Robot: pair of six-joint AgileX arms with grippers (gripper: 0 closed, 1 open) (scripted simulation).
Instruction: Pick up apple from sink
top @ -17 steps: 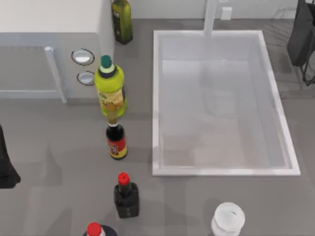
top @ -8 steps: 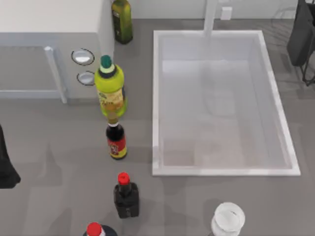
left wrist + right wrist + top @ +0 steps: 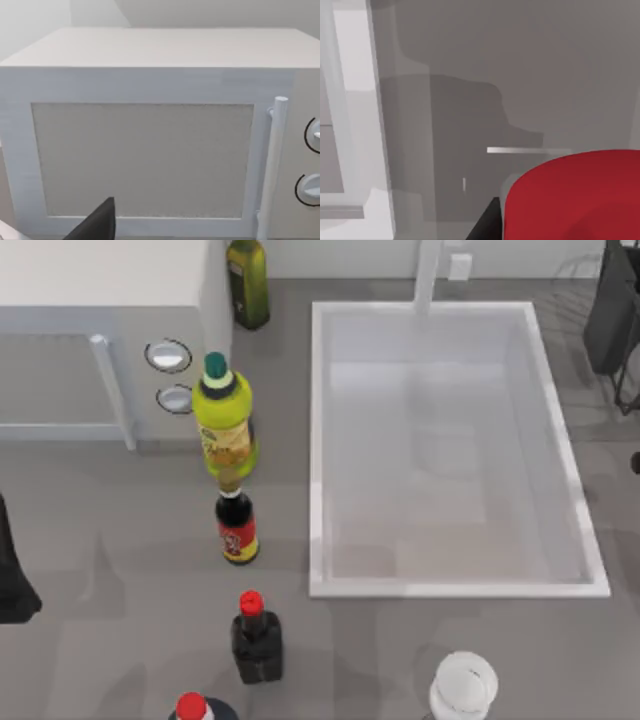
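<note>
1. right gripper. my right arm [image 3: 612, 310] stands at the right edge of the table, beside the middle of the sink's right side. in the right wrist view, my right gripper [image 3: 550, 227] is clamped on the apple [image 3: 575, 195]. one dark finger [image 3: 487, 226] lies against the side of the apple.

2. apple. the apple is red, smooth and rounded. it sits close under the wrist camera and is raised clear of the grey counter [image 3: 520, 60]. the white rim of the sink lies off to one side of it, well apart.

3. sink. in the top view, the sink is a white rectangular basin with a raised rim and a pale grey floor. it takes up the right half of the table. a white tap [image 3: 428, 275] stands at its far rim.

4. left gripper. my left arm [image 3: 10, 580] is parked at the left edge of the table. a dark part of my left gripper [image 3: 97, 225] shows in the left wrist view, facing the door of the white microwave [image 3: 150, 50]. whether this gripper is open or closed cannot be told.

5. other items, top view.
- a yellow-green bottle [image 3: 225, 420] with a green cap stands just beside the microwave knobs.
- an olive bottle [image 3: 247, 280] stands at the far edge.
- a dark bottle with a red label [image 3: 237, 525] stands left of the sink.
- a dark bottle with a red cap [image 3: 257, 635] stands nearer the front edge.
- a white round container [image 3: 464, 685] stands in front of the sink.
</note>
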